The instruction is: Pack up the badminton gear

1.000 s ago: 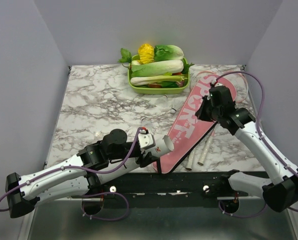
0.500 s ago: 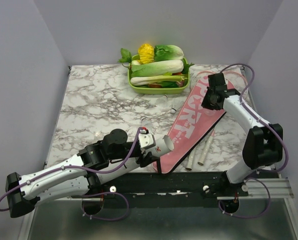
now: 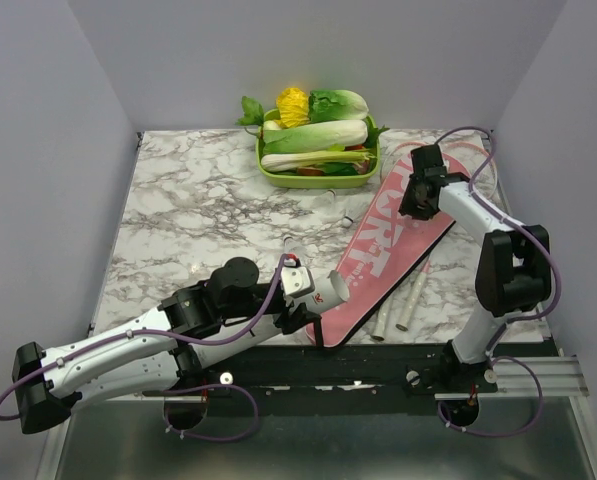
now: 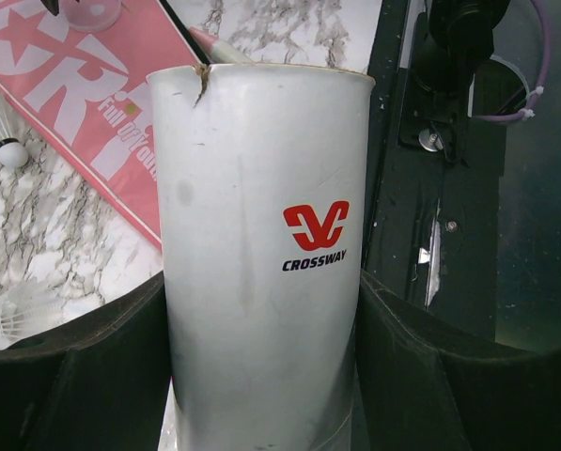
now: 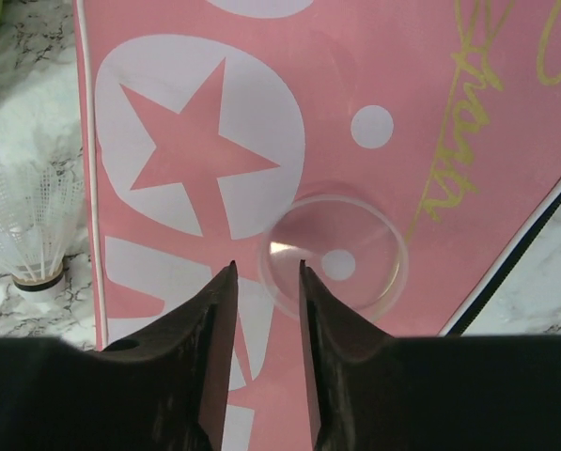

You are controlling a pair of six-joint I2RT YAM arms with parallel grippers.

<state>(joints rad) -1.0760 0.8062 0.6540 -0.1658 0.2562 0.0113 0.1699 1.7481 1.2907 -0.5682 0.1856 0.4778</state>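
Observation:
My left gripper (image 4: pixel 261 282) is shut on the long white tube (image 4: pixel 261 188), which has a red logo; it is held well above the table's near edge (image 3: pixel 323 290). The pink cover bag (image 3: pixel 388 250) lies diagonally at the right, white lettering up. Two pale racket handles (image 3: pixel 408 300) stick out beside its near end. My right gripper (image 5: pixel 266 268) hovers over the bag's upper part (image 5: pixel 195 150), jaws a little apart. A clear round lid (image 5: pixel 332 254) lies on the bag, its rim at the right fingertip (image 5: pixel 303 282).
A green tray (image 3: pixel 318 178) of vegetables stands at the back centre. White shuttlecocks lie on the marble: two (image 5: pixel 31 235) left of the bag, two more (image 4: pixel 3 127) beside the tube. The black mounting rail (image 3: pixel 378 365) runs along the near edge.
The right arm has swung toward the back, up along the pink bag, and its jaws have parted from shut. The left arm and the tube have stayed put.

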